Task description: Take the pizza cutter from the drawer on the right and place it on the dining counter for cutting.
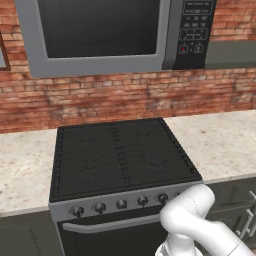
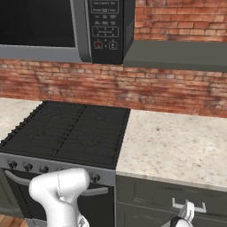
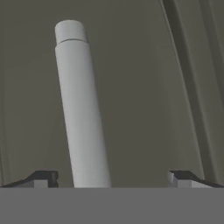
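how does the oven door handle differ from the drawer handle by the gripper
The oven door handle is a long bar spanning the black oven door; the drawer handle is a short one on the dark grey drawer. The open gripper straddles the drawer handle, not the oven handle. Both are silver.

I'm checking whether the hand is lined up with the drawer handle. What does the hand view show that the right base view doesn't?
Hand view: the drawer's silver bar handle seen close up, standing between the open gripper's two tips, nearer one tip, against the dark drawer front.

Right base view: the black stove with its knobs, the microwave, the brick wall and the speckled counter.

Shared: the drawer front and its handle, small at the right base view's bottom edge with the gripper at it.
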